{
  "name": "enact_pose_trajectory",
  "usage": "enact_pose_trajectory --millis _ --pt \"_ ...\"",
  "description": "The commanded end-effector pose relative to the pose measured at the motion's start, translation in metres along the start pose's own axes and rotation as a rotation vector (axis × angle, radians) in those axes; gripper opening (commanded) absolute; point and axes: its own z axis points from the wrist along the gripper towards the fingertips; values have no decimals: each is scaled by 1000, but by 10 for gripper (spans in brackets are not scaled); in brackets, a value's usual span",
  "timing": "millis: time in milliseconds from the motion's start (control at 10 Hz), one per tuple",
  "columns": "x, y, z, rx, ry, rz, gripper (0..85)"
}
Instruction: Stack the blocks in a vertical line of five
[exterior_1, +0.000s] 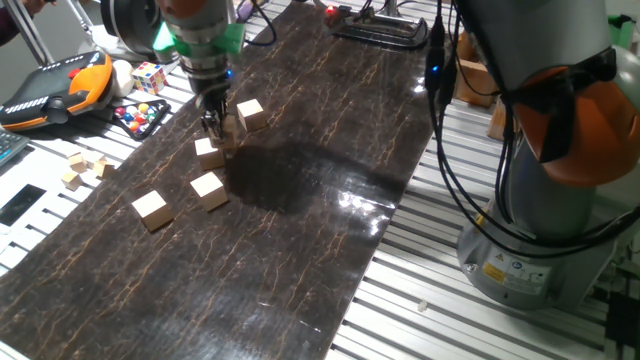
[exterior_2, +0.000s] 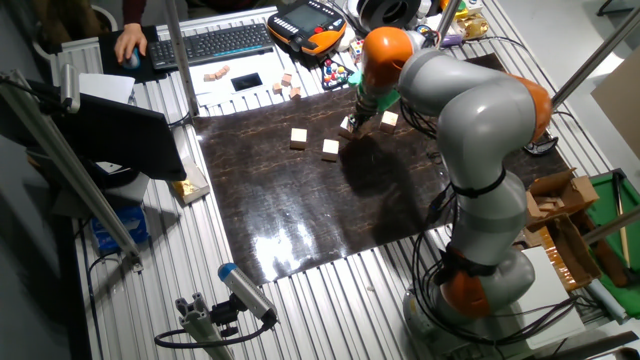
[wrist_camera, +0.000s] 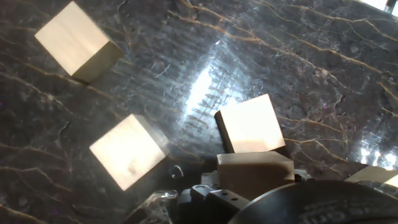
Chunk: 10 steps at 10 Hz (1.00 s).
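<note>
Five tan wooden blocks are on or over the dark marbled mat (exterior_1: 300, 230). My gripper (exterior_1: 216, 127) is shut on one block (wrist_camera: 255, 171), holding it just above and beside a second block (exterior_1: 209, 152) (wrist_camera: 249, 124). A third block (exterior_1: 209, 189) (wrist_camera: 127, 151) and a fourth (exterior_1: 152, 210) (wrist_camera: 74, 40) lie flat towards the mat's near left. Behind the gripper sits a fifth block (exterior_1: 250, 113), only a sliver in the hand view. In the other fixed view the gripper (exterior_2: 355, 120) is among the blocks (exterior_2: 330, 149). None rests on another.
A multicoloured puzzle cube (exterior_1: 148, 76), a small tray of coloured balls (exterior_1: 140, 116) and an orange teach pendant (exterior_1: 55, 85) lie left of the mat. Small pale wooden bits (exterior_1: 80, 165) lie on the slatted table. The arm's base (exterior_1: 540, 200) stands right. A black clamp (exterior_1: 385, 30) is at the far end.
</note>
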Motion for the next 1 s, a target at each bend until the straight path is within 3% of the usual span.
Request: enact_pose_trajectory --millis 0,400,600,700,900 --pt "-1 0 0 1 -2 34 7" --pt "-4 -4 -2 -4 -18 336 7" --pt "-4 -4 -2 16 -18 536 7" --pt "-6 -3 -2 36 -11 652 7" --pt "-11 0 0 35 8 838 7"
